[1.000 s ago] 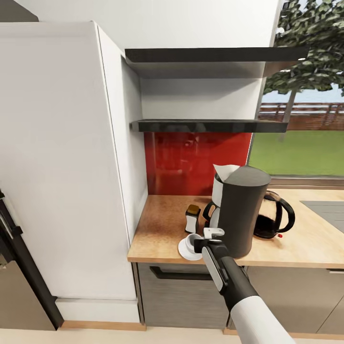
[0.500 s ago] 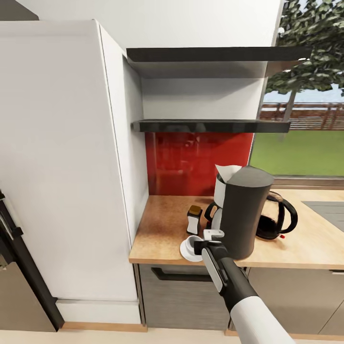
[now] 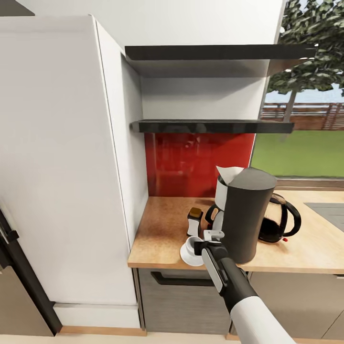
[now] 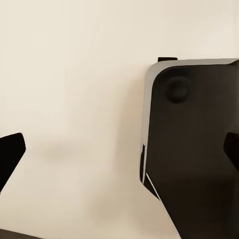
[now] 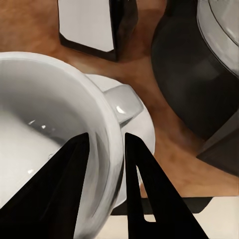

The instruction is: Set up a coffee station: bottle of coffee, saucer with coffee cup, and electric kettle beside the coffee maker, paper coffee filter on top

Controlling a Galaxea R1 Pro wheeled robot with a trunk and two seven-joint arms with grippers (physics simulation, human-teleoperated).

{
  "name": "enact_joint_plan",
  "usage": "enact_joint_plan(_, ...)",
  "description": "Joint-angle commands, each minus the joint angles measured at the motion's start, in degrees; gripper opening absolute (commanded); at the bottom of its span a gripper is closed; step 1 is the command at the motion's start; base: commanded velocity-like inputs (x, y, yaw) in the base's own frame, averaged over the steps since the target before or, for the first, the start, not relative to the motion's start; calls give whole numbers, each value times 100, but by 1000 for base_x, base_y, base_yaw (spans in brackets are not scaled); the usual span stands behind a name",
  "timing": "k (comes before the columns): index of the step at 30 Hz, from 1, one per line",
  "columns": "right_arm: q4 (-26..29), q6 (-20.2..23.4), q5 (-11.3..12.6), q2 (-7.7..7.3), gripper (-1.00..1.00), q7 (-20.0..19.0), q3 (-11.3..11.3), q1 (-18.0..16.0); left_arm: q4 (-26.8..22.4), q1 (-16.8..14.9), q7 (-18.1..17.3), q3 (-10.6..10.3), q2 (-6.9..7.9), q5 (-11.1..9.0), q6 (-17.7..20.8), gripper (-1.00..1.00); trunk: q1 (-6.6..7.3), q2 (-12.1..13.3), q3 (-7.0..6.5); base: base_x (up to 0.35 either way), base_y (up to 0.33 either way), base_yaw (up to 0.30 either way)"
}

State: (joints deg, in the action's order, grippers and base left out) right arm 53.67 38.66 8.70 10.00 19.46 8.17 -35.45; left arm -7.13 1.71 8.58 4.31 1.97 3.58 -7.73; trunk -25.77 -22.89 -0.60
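So the white ceramic coffee cup [image 5: 45, 144] sits on the round white saucer [image 3: 186, 254] at the near edge of the wooden kitchen countertop [image 3: 162, 229], just left of the coffee maker. The right gripper [image 5: 106, 149] is down on the cup, one dark finger inside the bowl and the other outside, so its wall sits between them. The fingers are close to the wall, but I honestly can't tell whether they're squeezing it.

Just beyond the saucer is the small white bottle of coffee with a brown cap [image 3: 193, 220]. To the right of that is the coffee maker, with its dark glass carafe [image 3: 214, 216] and a white paper coffee filter [image 3: 228, 173] sticking up from the top. Its tall dark grey cylindrical body stands in front, near the counter edge. A round dark glass electric kettle with a black handle [image 3: 279, 220] sits further right.

The left gripper [image 4: 119, 149] has its dark fingertips spread wide, facing a cream surface and a dark rounded panel [image 4: 194, 149].
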Motion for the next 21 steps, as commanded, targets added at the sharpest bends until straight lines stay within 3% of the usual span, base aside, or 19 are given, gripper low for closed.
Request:
enact_joint_plan(1,3,10,60,0,-100,49,10,-3,-8,5,4,43,-2,37,-10,100,-2,-3,1,4,0,0)
enact_joint_plan(21,-85,12,45,0,-100,71,7,0,-15,5,4,43,5,37,-10,100,-2,-3,1,0,0,0)
